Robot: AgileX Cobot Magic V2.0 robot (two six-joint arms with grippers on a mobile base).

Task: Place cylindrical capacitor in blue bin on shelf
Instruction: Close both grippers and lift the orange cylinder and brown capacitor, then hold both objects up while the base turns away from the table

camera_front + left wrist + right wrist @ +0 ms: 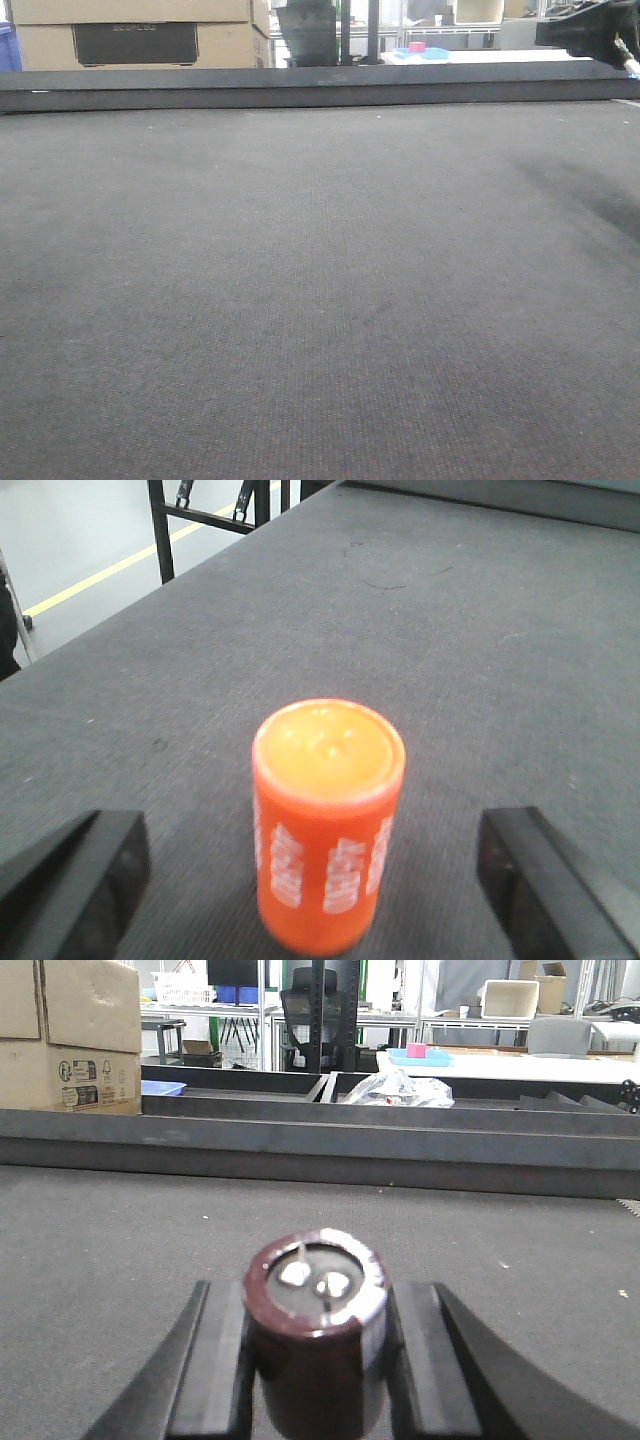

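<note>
Over on the left, the left gripper point(310, 875) has its two black fingers point(75, 890) spread wide. A tall orange plastic cylinder with white lettering point(325, 830) stands upright between them on the dark grey woven mat point(450, 640). There is bare mat on either side of the cylinder, and neither finger touches it. Beyond the fingertips the mat runs on to its far edge. Off to the left of the fingers, a black metal frame point(160, 530) stands on a pale floor marked with a yellow line.

On the right, the right gripper point(315, 1305) has its black fingers point(215, 1370) pressed in against both sides of the stubby dark brown-black cylindrical capacitor with a silvery top rim point(315, 1360). The capacitor is upright, top towards the camera, with two shiny terminals showing on it. Its base is cut off at the bottom edge of the wrist view, so I can't tell whether it sits on the mat or hangs just above it.

Past the fingertips a raised dark grey rail point(320, 1145) crosses the far edge of the mat. Behind that rail, to the left of the fingers, are stacked brown cardboard boxes point(70, 1035) with a flat blue tray point(160, 1087) just beside them. To the right of the fingers, a white table carries a shallow blue tray holding something pink point(420, 1055). In the front view, only a black part of the right arm point(590, 35) pokes in at the top right corner.
</note>
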